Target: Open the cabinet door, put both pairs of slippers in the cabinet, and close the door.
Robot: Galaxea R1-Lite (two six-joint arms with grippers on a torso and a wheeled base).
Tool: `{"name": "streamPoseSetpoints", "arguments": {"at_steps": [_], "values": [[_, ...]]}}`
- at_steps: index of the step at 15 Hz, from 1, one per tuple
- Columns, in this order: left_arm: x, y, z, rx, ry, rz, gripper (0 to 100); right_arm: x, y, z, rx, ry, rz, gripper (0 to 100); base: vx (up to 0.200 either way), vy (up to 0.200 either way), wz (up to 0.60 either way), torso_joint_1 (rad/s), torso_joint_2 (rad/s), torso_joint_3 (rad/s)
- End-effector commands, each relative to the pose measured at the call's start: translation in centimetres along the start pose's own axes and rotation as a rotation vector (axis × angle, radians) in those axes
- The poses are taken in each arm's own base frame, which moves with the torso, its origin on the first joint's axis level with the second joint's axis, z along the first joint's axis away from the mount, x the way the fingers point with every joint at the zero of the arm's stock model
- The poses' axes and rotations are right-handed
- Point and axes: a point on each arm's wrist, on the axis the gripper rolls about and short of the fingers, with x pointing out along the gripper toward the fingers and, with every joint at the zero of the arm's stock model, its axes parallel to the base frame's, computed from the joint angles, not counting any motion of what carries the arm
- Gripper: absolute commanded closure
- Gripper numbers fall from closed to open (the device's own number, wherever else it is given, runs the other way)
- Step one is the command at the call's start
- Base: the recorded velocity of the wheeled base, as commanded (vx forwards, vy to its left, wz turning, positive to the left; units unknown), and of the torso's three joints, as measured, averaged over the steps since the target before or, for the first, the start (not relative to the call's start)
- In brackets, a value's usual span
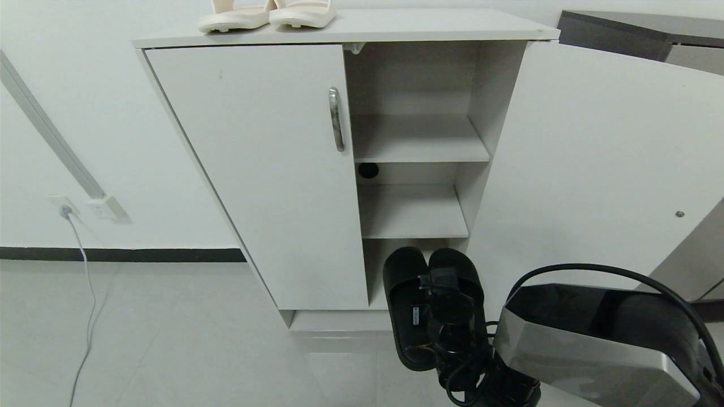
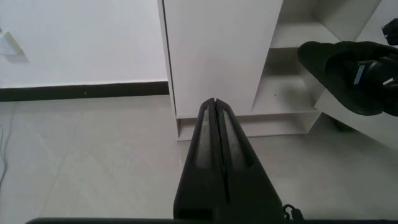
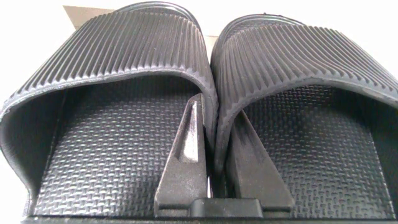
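Black slippers pinched by adjoining inner straps in right gripper, toes at cabinet bottom bay. Right door open, left door closed. Cream slippers on cabinet top, left. Left gripper fingers pressed together, empty, well above floor.

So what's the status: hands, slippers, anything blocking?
Right tool shut on black slippers, before bottom compartment. Left tool shut, empty. Cream slippers on cabinet top. Right door open, nothing blocking.
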Motion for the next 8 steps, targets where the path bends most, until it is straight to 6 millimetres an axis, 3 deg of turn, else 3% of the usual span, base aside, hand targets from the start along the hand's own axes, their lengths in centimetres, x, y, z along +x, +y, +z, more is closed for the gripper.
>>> {"name": "streamPoseSetpoints", "arguments": {"at_steps": [1,8], "values": [[0.02,0.0,-0.04,0.0,0.004,0.0,100,0.01,0.02,-0.03,0.001,0.0,0.0,100,0.2,0.0,0.0,0.002,0.01,0.002],[0.02,0.0,-0.02,0.0,0.002,0.0,100,0.07,0.08,-0.03,0.002,-0.001,0.003,100,0.2,0.0,0.0,0.001,0.0,0.0]]}}
